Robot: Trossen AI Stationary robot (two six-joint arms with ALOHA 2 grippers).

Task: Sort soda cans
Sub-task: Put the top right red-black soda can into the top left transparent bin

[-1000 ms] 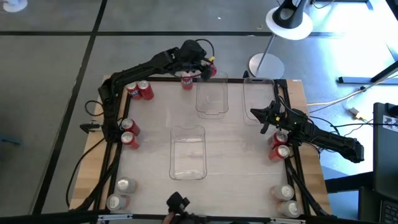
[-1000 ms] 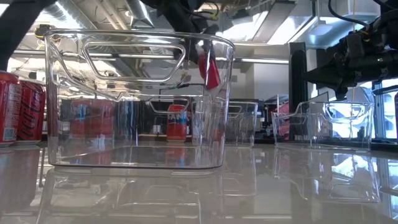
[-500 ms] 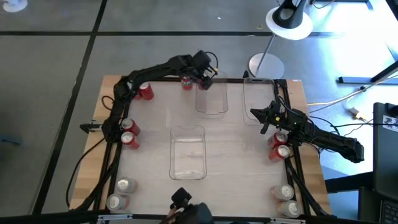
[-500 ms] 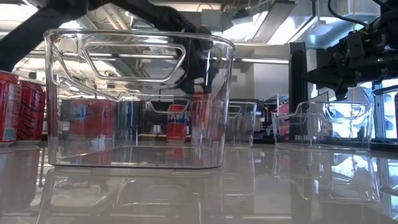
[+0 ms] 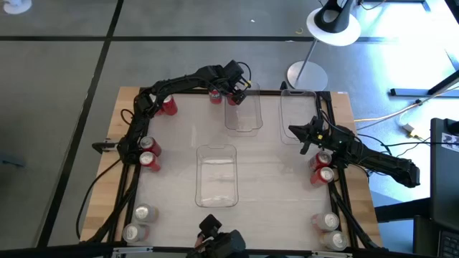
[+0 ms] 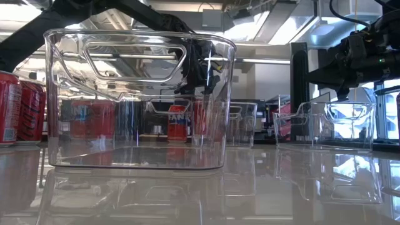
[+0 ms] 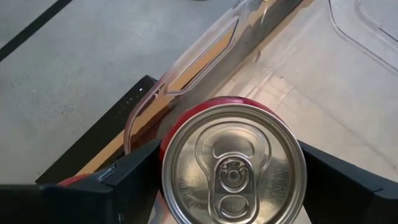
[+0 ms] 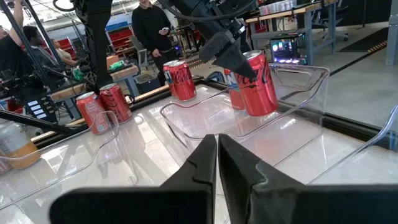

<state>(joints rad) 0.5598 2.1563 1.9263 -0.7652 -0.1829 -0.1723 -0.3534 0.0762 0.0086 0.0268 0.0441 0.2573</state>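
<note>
My left gripper (image 5: 235,92) is shut on a red soda can (image 7: 233,168) with a silver top, inside the far middle clear bin (image 5: 244,115). The right wrist view shows that can (image 8: 258,84) within the bin's walls. Another red can (image 5: 215,94) stands just left of the bin at the far edge. More cans stand in pairs along the left side (image 5: 148,153), the right side (image 5: 323,167) and at both near corners. My right gripper (image 5: 295,131) is shut and hovers by the far right bin (image 5: 297,115), touching nothing. My left gripper pinches the red can by its upper wall (image 7: 168,138), one finger (image 7: 124,180) on each side just below the silver top. It comes from above, slanting from the table's left. The can hangs almost upright inside the bin; whether its base touches the bin floor, I cannot tell.
A third clear bin (image 5: 216,175) stands at the table's centre, with bare tabletop around it. A lamp base (image 5: 301,74) sits beyond the far edge. People (image 8: 149,28) and workbenches show in the room behind the table.
My left gripper has carried the red can a little toward the near edge, over the far middle bin's far wall, and then down into that bin. The can was tilted high above the rim and now hangs nearly upright, lower between the walls. The right arm has kept still.
</note>
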